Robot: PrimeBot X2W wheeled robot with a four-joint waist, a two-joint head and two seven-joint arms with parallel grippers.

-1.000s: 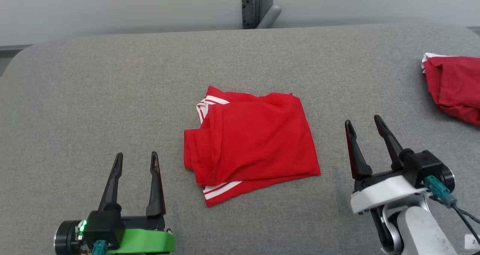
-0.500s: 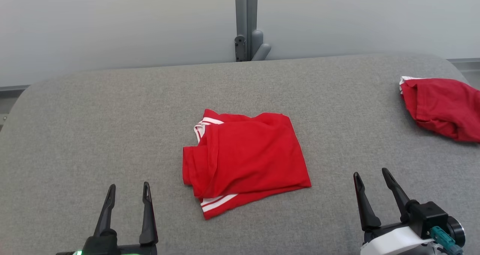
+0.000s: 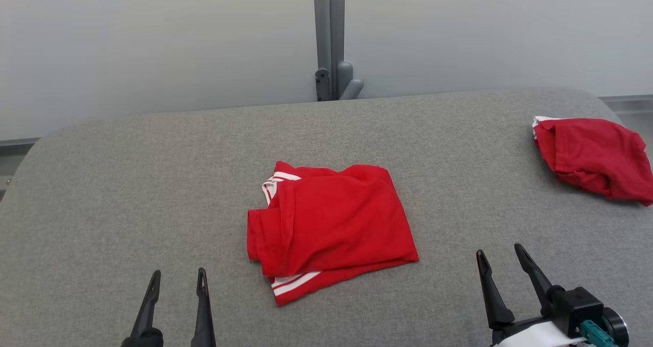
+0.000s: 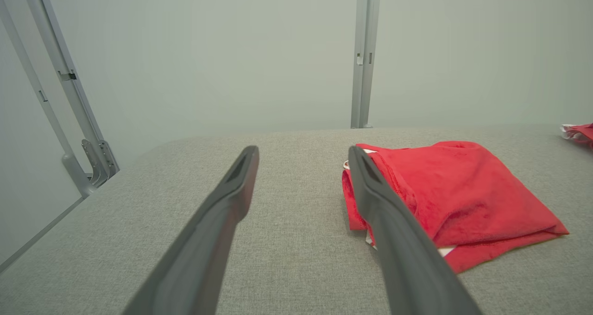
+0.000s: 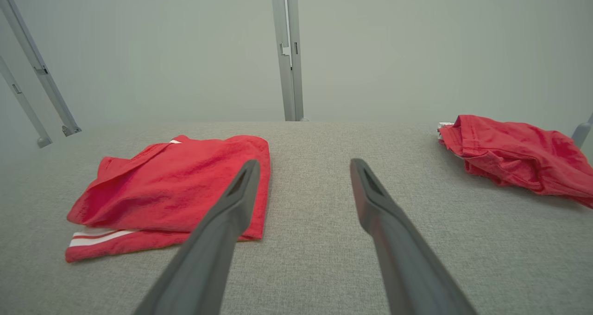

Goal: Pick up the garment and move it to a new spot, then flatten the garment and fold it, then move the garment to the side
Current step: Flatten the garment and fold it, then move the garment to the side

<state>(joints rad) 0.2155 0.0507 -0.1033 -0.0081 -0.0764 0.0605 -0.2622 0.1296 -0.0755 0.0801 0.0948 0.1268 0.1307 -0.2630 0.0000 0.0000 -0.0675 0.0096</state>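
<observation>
A grey cloth-covered table (image 3: 102, 183) stands against a pale wall, with a grey post (image 3: 326, 41) rising behind its far edge. The garment (image 3: 331, 224) lies straight in front of the post, toward the robot, about midway across the table. It is folded into a rough, almost square packet, a little longer from side to side than from front to back. Its near edge slants, with the left end closer to the robot than the right. It is bright red. A white-striped band shows at the far left corner and another peeks out beneath the near left corner. The left side is bunched into a rolled fold, while the top layer lies fairly smooth with a few soft creases.

The other garment (image 3: 592, 155), also red with a bit of white at its far left tip, sits crumpled well to the right of the post, near the table's right edge. The left gripper (image 3: 178, 272) is left of the post and nearer the robot than the garment, with its fingers spread wide and empty. The right gripper (image 3: 499, 250) is right of the post, likewise nearer the robot, spread wide and holding nothing. Neither touches the cloth.
</observation>
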